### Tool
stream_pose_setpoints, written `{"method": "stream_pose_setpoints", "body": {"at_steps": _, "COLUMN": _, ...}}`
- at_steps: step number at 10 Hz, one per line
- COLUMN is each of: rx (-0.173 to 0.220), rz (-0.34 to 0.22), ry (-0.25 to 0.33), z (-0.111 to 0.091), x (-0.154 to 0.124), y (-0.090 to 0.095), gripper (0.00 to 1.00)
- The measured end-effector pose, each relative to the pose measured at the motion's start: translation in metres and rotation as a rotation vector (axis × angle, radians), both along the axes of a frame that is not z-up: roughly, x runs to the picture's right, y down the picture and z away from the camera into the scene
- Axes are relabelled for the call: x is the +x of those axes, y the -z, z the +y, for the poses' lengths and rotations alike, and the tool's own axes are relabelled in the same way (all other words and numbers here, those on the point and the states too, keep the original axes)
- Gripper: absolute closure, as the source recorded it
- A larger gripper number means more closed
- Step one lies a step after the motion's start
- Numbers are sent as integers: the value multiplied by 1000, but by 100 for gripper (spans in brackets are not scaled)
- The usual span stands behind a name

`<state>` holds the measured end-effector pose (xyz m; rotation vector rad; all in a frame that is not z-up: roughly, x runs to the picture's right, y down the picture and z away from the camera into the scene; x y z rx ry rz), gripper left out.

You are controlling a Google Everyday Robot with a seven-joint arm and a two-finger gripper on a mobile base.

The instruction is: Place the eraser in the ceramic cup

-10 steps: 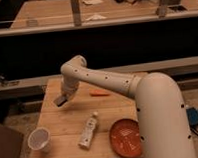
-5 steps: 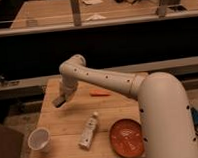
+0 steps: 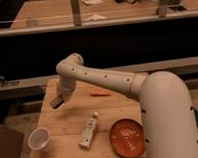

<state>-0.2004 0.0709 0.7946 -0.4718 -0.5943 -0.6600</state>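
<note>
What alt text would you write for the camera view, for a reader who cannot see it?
A white robot arm reaches over a small wooden table, its gripper above the table's left side. On the table are a pale ceramic cup at the front left, a small white tube in the middle, an orange plate at the front right, and a thin orange stick at the back.

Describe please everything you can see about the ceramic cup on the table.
The ceramic cup is small, round and pale whitish, with a wide rim and sides tapering downward; its inside looks pinkish-grey and empty. It stands upright near the front left corner of the wooden table, touching nothing but the tabletop. A white tube lies to its right, apart from it. The end effector hovers above the table, farther back, well away from the cup.
</note>
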Motion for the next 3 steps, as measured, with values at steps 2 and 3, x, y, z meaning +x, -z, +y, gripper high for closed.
{"method": "stream_pose_setpoints", "body": {"at_steps": 2, "rx": 1, "rz": -10, "ry": 19, "z": 3, "x": -4, "y": 8, "gripper": 99}}
{"method": "stream_pose_setpoints", "body": {"at_steps": 3, "rx": 2, "rz": -15, "ry": 28, "z": 5, "x": -7, "y": 11, "gripper": 99}}
